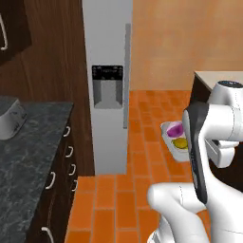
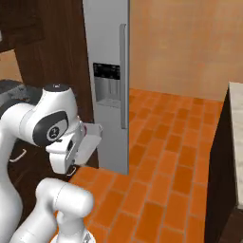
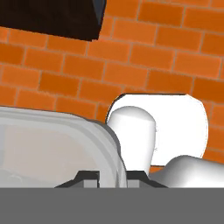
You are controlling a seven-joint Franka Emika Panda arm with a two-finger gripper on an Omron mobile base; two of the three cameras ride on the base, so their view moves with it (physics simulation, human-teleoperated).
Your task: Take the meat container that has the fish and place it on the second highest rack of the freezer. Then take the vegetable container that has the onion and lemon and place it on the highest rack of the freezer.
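Hand (image 3: 113, 178), pinched narrow on the vegetable container's (image 1: 172, 138) thin rim at lower centre, likely carries a stiff, light tray whose onion (image 1: 176, 128) and lemon (image 1: 180, 143) may roll.

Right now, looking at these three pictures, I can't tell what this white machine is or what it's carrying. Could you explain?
It is a white robot arm on a driving base in a simulated kitchen. Two pictures come from cameras on the base, behind the arm to its left and right; the third looks along its tool. The tool is shut on the rim of the vegetable container, a shallow grey tray carrying a purple onion and a yellow lemon, held above the orange tiled floor. Ahead stands the tall grey fridge, freezer door open.
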